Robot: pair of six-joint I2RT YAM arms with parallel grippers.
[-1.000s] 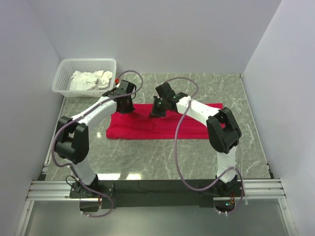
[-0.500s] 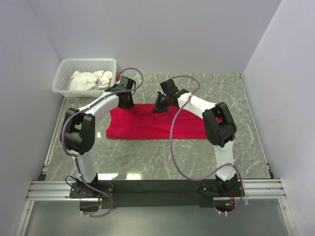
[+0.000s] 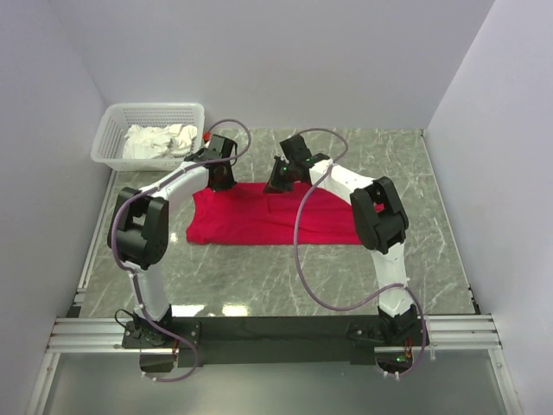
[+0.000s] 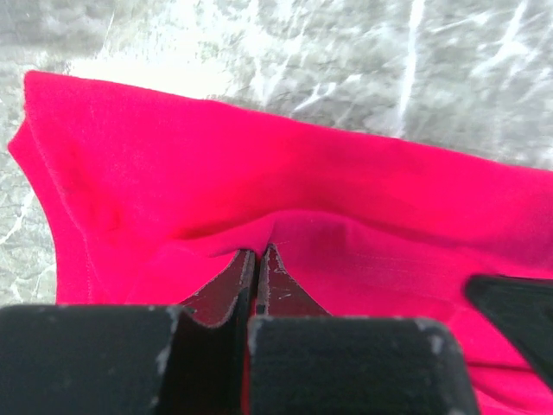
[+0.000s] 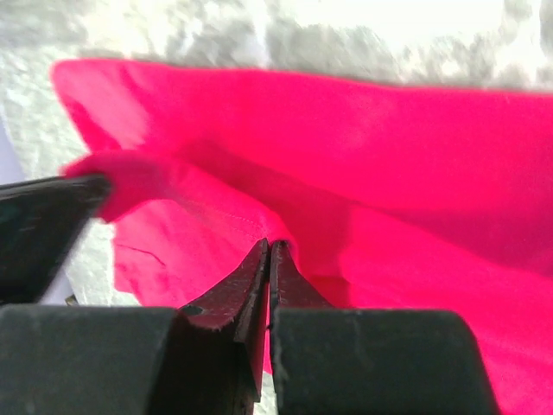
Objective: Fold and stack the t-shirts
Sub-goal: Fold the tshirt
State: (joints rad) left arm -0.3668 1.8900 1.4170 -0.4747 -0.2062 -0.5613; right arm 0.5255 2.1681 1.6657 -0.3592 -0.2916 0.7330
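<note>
Left end effector (image 4: 257, 256): jaws pressed fully together on a small pucker of red cloth, on an inner fold, a little in from the far edge of the t-shirt (image 3: 276, 220).
Right end effector (image 5: 269, 251): jaws likewise together, with a hem running into the tips; judged a pinch on an upper layer's hem, in from the far edge, nearer the middle.
Reason for the paired hold: two pinches spaced along the upper layer, probably to keep that layer straight while it is carried over as a fold; with one pinch alone, thin fabric likely to sag and twist.
Height of hold: low, with cloth tented only slightly at each tip and the remainder lying flat.
T-shirt, position: on the worktop (image 3: 259, 277), mid-field, between the two arms, far edge just beyond both end effectors.
T-shirt, long axis: left to right across the worktop, parallel to its near edge; a band much wider than deep, apparently folded once.
T-shirt, pointing: right end reaching past the right arm; collar end not distinguishable.
Basket (image 3: 102, 143): white lattice in the far-left corner, holding white cloth (image 3: 160, 138); near the left end effector, apart from the t-shirt.
Stage, judged: mid-fold, no stack begun.
</note>
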